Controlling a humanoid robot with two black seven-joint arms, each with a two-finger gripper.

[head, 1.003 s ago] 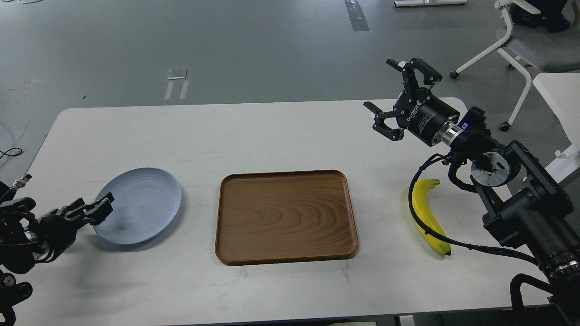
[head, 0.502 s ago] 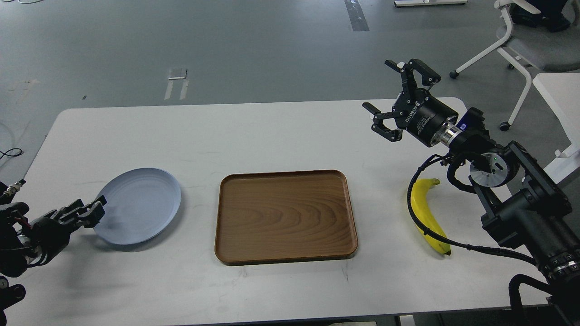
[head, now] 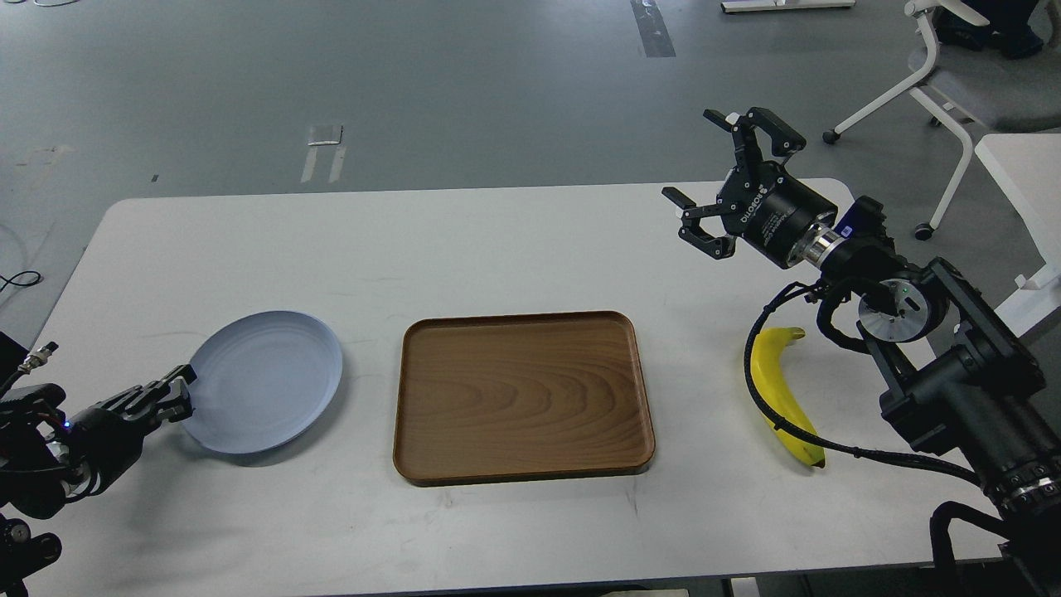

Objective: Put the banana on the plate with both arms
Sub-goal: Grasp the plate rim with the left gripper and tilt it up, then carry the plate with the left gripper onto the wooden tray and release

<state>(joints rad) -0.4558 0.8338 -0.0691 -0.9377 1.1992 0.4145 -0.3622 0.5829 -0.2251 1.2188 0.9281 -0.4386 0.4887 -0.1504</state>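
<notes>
The pale blue-grey plate [head: 269, 381] lies on the left of the white table [head: 497, 240]. My left gripper [head: 178, 395] is at the plate's left rim, its two fingers drawn close together on that rim. The yellow banana [head: 783, 402] lies on the table at the right, below my right arm, with a black cable running along its left side. My right gripper [head: 692, 156] is open and empty, held in the air well above and behind the banana, pointing up and to the left.
A rectangular brown wooden tray [head: 522, 398] lies in the middle of the table between plate and banana. A white chair [head: 945, 91] and the corner of another white table [head: 1024, 178] stand beyond the right edge.
My left gripper stayed at the plate and closed up at its left rim. The plate has shifted a little to the right. The right arm has barely moved.
</notes>
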